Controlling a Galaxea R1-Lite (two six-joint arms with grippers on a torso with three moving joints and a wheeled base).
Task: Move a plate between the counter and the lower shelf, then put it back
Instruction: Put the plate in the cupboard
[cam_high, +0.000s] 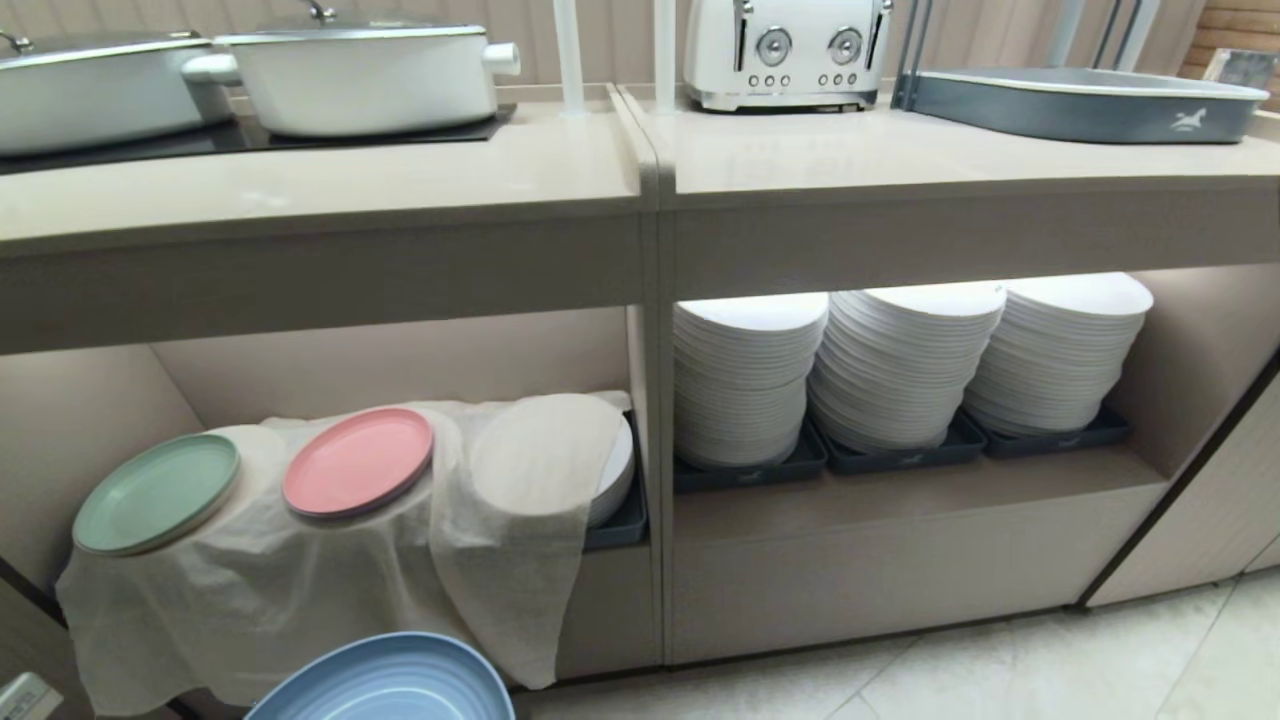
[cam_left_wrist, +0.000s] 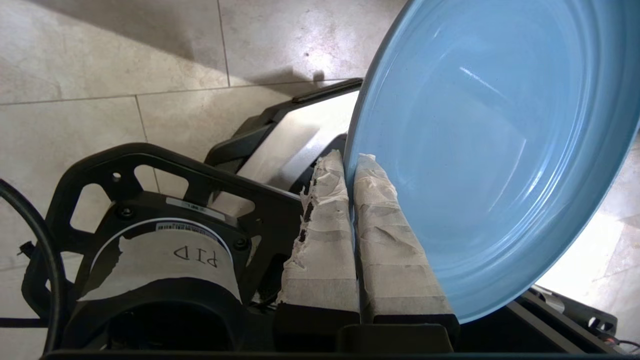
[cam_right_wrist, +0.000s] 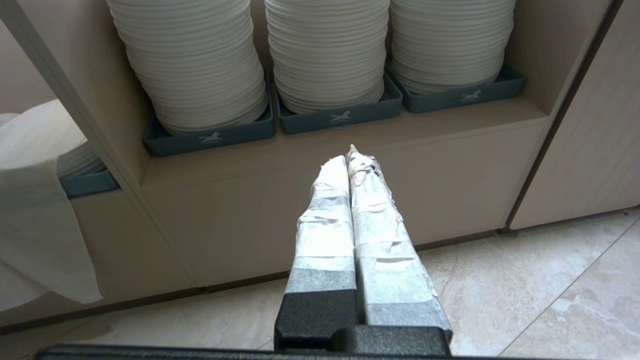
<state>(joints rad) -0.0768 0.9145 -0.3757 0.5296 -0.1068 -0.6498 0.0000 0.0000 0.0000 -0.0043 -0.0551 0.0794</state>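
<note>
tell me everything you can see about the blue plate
The plate is round, light blue and matte with a soft sheen, with faint concentric rings inside and a raised rim. It is empty and tilted, held out over the tiled floor, in front of and below the lower shelf, at the bottom edge of the head view. The left gripper is shut on its rim; nothing else touches it.

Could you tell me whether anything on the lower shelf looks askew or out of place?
Yes: the draped white cloth hangs unevenly, but the pink plate and green plate lie flat on it.
</note>
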